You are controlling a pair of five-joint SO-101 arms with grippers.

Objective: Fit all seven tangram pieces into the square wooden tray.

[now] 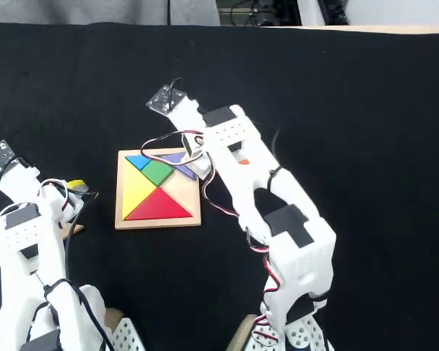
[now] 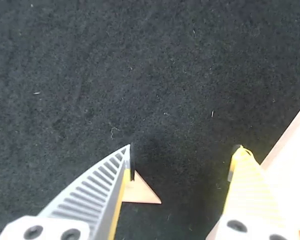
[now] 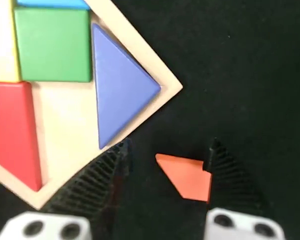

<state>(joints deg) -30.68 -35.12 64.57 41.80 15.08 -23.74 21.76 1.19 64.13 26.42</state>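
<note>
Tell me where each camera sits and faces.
High view: fixed overhead, looking down on the tray; both arms show.
Left wrist view: on the left arm, facing black cloth; left gripper open.
Right wrist view: on the right arm, facing tray corner and orange piece; right gripper open.
High and right wrist views share the tray.

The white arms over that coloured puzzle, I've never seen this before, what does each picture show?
These are two small robot arms at a black-clothed table. One picture looks down from above; the other two come from cameras on the arms' wrists. A square wooden tray holds several coloured pieces, among them a green square. The right gripper is open, with an orange piece lying on the table between its fingers. The left gripper is open too, beside a small pale triangle. Neither looks to be gripping anything.
</note>
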